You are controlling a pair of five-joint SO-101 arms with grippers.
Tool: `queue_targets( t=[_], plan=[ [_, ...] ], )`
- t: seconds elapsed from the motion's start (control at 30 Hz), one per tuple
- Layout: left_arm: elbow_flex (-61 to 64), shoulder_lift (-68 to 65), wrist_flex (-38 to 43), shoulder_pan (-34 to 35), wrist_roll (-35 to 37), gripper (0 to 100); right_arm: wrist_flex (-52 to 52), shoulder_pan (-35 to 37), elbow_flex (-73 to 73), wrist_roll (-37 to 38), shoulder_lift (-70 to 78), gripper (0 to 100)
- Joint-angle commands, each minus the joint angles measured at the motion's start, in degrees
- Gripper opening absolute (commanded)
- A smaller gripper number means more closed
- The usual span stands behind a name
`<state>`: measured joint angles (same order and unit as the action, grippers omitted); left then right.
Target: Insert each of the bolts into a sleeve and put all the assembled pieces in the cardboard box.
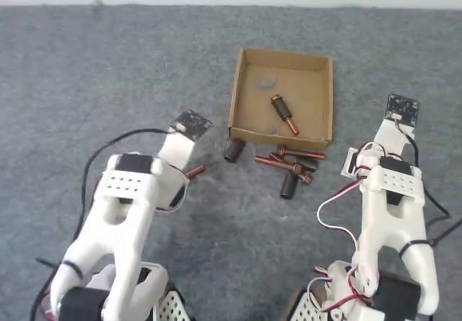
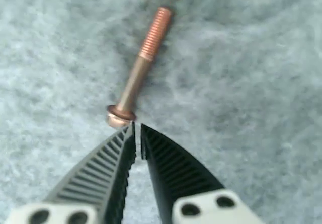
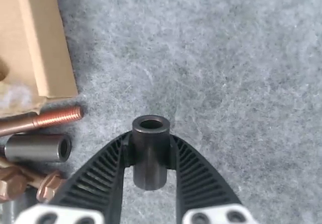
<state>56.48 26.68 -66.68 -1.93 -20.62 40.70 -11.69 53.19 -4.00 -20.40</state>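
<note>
1. Cardboard box sits on the grey carpet near the middle of the high view. One assembled piece lies inside it, a bolt seated in its sleeve.
2. At 6 o'clock from the box, just outside its wall, a heap of bolts and two dark sleeves lie touching.
3. At 7 o'clock, just beside the box corner, a lone sleeve lies on its side.
4. At 8 o'clock, farther out, a single bolt lies flat on the carpet. The left gripper has its tips almost together with nothing between them, just beside the bolt's head.
5. At 4 o'clock stands the right arm. The right gripper is clamped on the held sleeve, whose open bore faces the wrist camera.
</note>
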Motion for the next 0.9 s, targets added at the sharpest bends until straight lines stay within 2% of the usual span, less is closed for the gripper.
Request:
queue_targets(
  t=[0.0,0.17,0.37,0.63,0.7,0.87],
  plan=[
    [-0.40,-1.05,0.70,-0.35,1.76,1,-1.19,0.57,-0.35,0.97,-1.27,0.6],
    [-4.18,-13.63,3.16,0.35,4.57,1,-1.19,0.57,-0.26,0.97,-1.27,0.6],
    [-14.81,-25.32,0.70,6.59,4.75,1,-1.19,0.48,-0.18,0.97,-1.27,0.6],
    [-24.75,-32.70,-2.02,6.59,5.01,1,-1.19,0.48,-0.18,1.05,-1.27,0.6],
    [-27.03,-33.14,-1.14,6.59,7.30,1,-1.19,0.40,-0.18,1.05,-1.27,0.6],
    [-31.87,-37.63,6.86,6.59,15.30,1,-1.19,0.22,-0.18,1.05,-1.27,0.6]
  ],
)
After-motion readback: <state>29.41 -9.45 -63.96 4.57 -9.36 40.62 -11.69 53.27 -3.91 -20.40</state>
